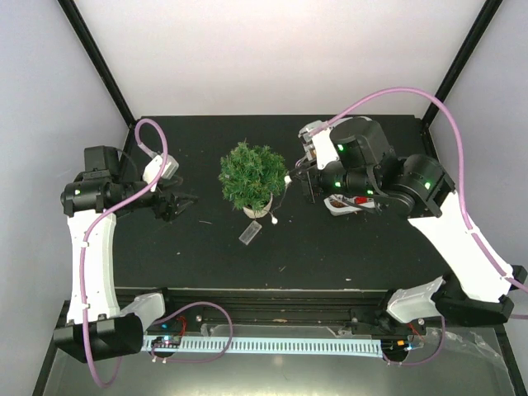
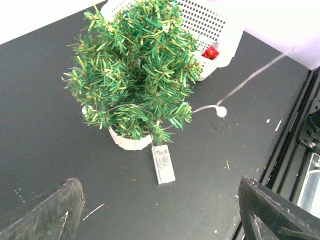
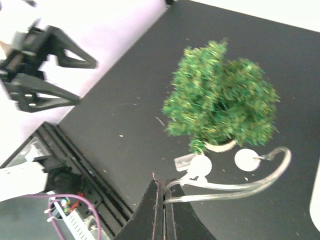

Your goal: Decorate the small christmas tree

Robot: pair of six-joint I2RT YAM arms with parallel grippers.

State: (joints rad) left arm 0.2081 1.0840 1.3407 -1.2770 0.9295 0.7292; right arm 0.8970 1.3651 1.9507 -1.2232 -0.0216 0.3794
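tree: small christmas tree (image 1: 252, 176) stands upright, mid tabletop (image 1: 346, 256).
right end effector (image 3: 163, 200): clenched on the clear light string (image 3: 235, 184), at the tree's 3 o'clock.
left end effector (image 1: 183, 202): released, empty, at 9 o'clock.
how: I should raise the string over the branches before wrapping; the battery box (image 2: 163, 164) may drag.

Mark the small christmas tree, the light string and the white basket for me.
small christmas tree (image 1: 252, 175), top external view, middle of the green crown.
light string (image 3: 240, 186), right wrist view, clear wire below the round bulbs.
white basket (image 2: 210, 22), left wrist view, perforated side wall.
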